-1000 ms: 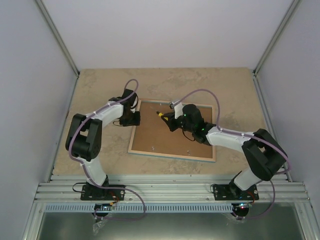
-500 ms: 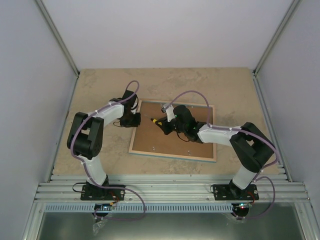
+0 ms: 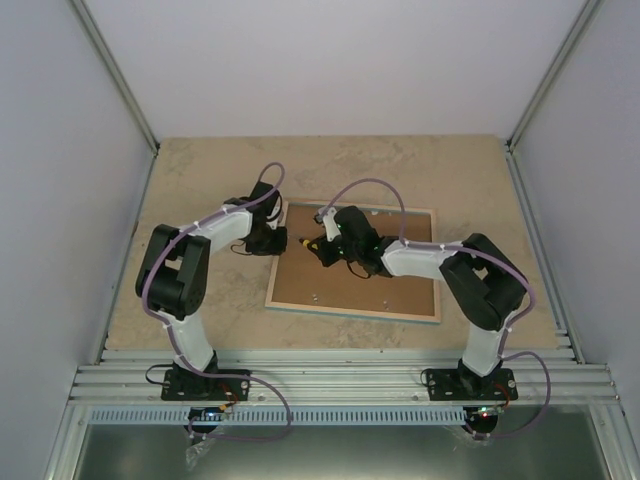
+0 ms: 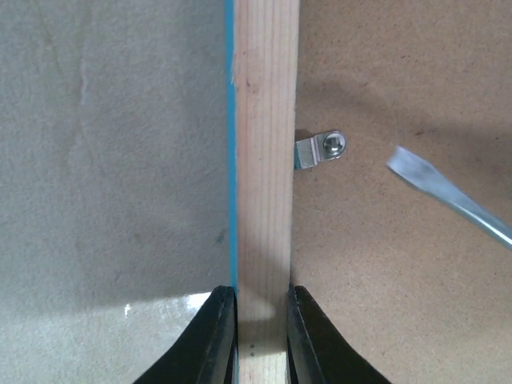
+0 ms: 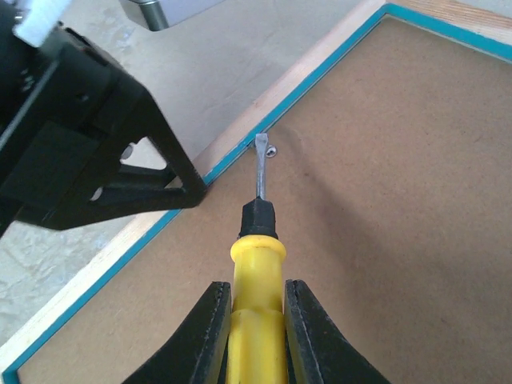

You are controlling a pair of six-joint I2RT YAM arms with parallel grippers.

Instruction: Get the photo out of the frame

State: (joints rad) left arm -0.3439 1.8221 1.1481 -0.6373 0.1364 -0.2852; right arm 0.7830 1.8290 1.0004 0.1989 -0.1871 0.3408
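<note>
Left pincer [image 4: 258, 300] is clamped across the left rail of the frame [image 4: 264, 120], one finger on each side. Right pincer [image 5: 256, 286] is clenched on the yellow handle of a screwdriver [image 5: 258, 218], whose blade tip sits at a metal tab [image 4: 320, 148] beside that rail. I count two arms, one frame, one screwdriver and one tab in the close views. The frame lies back up near the middle of the counter [image 4: 112, 160], its brown panel [image 5: 384, 200] facing up. Since a second ago, the right arm has reached further left across the panel, the left pincer has narrowed onto the rail, and the frame has slid slightly toward the counter's right edge.
</note>
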